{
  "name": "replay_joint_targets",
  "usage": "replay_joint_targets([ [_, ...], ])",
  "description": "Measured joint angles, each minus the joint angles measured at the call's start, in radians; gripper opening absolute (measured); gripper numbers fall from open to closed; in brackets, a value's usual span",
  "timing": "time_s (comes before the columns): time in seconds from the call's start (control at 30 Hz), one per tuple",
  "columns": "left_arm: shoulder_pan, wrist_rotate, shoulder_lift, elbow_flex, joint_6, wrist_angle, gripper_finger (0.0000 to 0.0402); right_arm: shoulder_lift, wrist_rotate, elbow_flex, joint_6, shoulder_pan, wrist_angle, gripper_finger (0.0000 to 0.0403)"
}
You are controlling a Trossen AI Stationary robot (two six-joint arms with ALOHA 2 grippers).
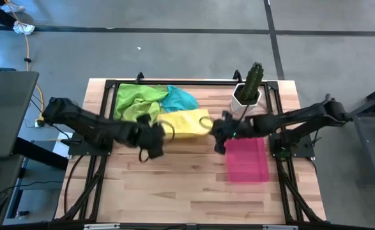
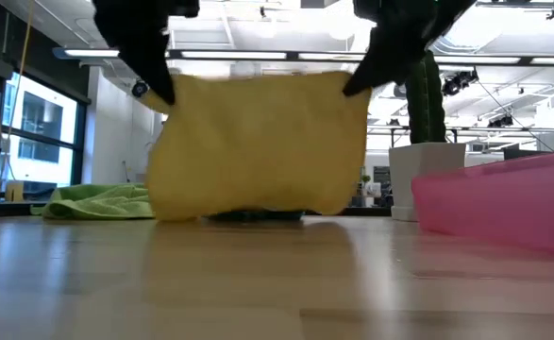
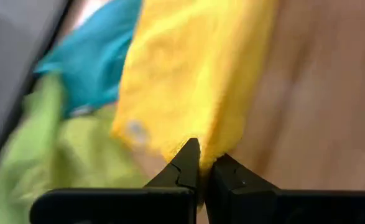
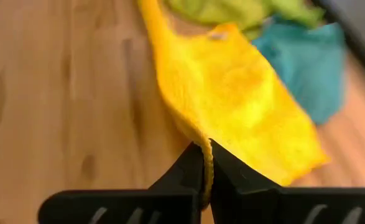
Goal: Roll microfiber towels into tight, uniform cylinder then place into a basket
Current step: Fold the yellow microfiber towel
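The left tool (image 1: 163, 131) is clamped on one upper corner of the yellow towel (image 1: 186, 122); in the left wrist view its fingers (image 3: 185, 163) meet on the cloth edge. The right tool (image 1: 216, 128) is clamped on the opposite upper corner, with its fingers (image 4: 194, 165) pinching a fold of the same towel.

The yellow towel hangs spread between the two tools. In the low view its lower edge reaches the surface (image 1: 174, 185) or sits just above it; contact cannot be confirmed.

The green towels (image 1: 136, 102) lie crumpled at the far left part of the surface, behind the yellow towel. The individual green cloths cannot be told apart in the heap. The teal towel (image 1: 181, 99) lies bunched just beside the green towels, on their right, touching them.

The basket (image 1: 248, 160) sits on the right part of the surface, near the right tool. No towel is in it. The cactus pot (image 1: 246, 97) stands upright behind the basket, at the far right edge of the surface.

Both arms reach inward from the sides of the surface and stay apart near its centre.
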Motion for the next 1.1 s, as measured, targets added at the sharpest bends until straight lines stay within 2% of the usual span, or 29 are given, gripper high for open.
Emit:
replay_joint_targets([
  [0.1,-0.083,0.021,0.031,-0.052,-0.036,0.09,0.0,0.076,-0.011,0.0,0.058,0.063,0.015,0.0],
  [0.2,-0.154,0.073,0.077,-0.051,-0.046,0.152,0.0,0.138,-0.056,0.0,0.099,0.11,0.036,0.0],
  [0.33,-0.217,0.207,0.118,-0.051,-0.046,0.217,0.0,0.187,-0.132,0.0,0.163,0.152,0.079,0.0],
  [0.47,-0.247,0.372,0.138,-0.05,-0.057,0.309,0.0,0.2,-0.21,0.0,0.215,0.183,0.09,0.0],
  [0.53,-0.255,0.422,0.136,-0.053,-0.056,0.321,0.0,0.202,-0.228,0.0,0.219,0.196,0.103,0.0],
  [0.67,-0.254,0.417,0.135,-0.052,-0.061,0.324,0.0,0.21,-0.223,0.001,0.199,0.208,0.134,0.0],
  [0.83,-0.23,0.401,0.135,-0.052,-0.154,0.24,0.0,0.232,-0.129,0.0,0.16,0.18,0.105,0.0],
  [1.0,-0.195,0.401,0.135,-0.052,-0.287,0.137,0.0,0.262,-0.128,0.0,0.104,0.124,0.137,0.0],
  [1.1,-0.171,0.393,0.135,-0.056,-0.316,0.088,0.0,0.279,-0.128,0.0,0.081,0.095,0.139,0.0],
])
